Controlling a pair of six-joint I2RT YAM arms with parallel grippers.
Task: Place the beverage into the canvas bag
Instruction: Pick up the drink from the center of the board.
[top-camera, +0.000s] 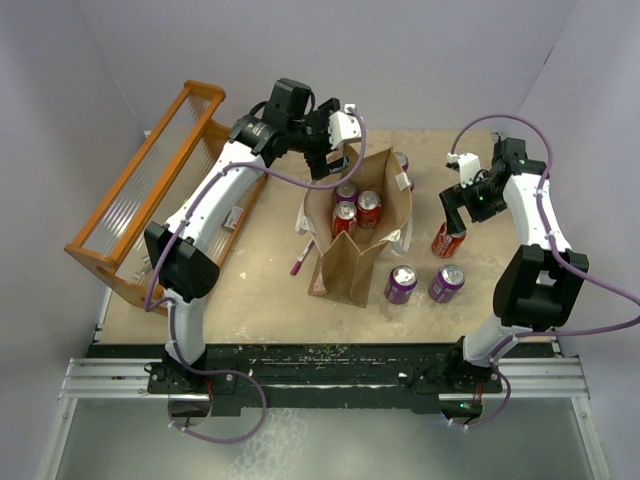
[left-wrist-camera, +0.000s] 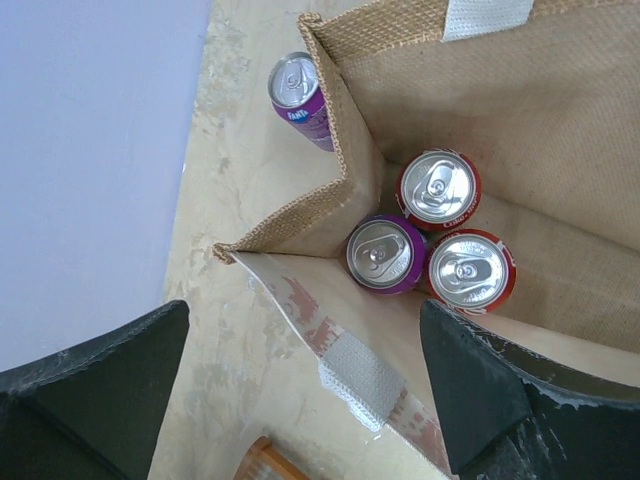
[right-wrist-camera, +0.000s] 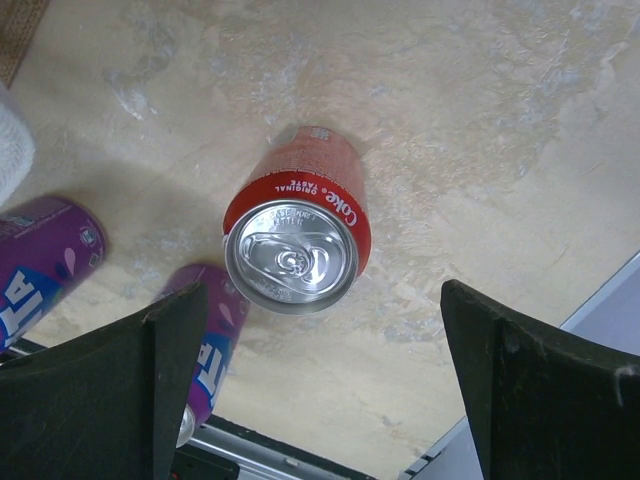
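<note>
The tan canvas bag (top-camera: 345, 265) stands open mid-table with two red cans and a purple can (left-wrist-camera: 385, 253) upright inside. My left gripper (top-camera: 325, 160) hangs open over the bag's far rim. In the left wrist view the wall (left-wrist-camera: 560, 130) and a white handle patch (left-wrist-camera: 362, 377) run between its fingers, untouched. A red Coke can (top-camera: 447, 240) stands upright on the table right of the bag. My right gripper (top-camera: 460, 205) is open just above and behind it. The can (right-wrist-camera: 297, 235) lies ahead of the fingertips (right-wrist-camera: 170, 380), not between them.
Two purple cans (top-camera: 401, 283) (top-camera: 446, 282) stand in front of the Coke can, and another purple can (left-wrist-camera: 300, 95) stands behind the bag. An orange slatted rack (top-camera: 150, 190) lines the left edge. A small purple stick (top-camera: 298, 262) lies left of the bag.
</note>
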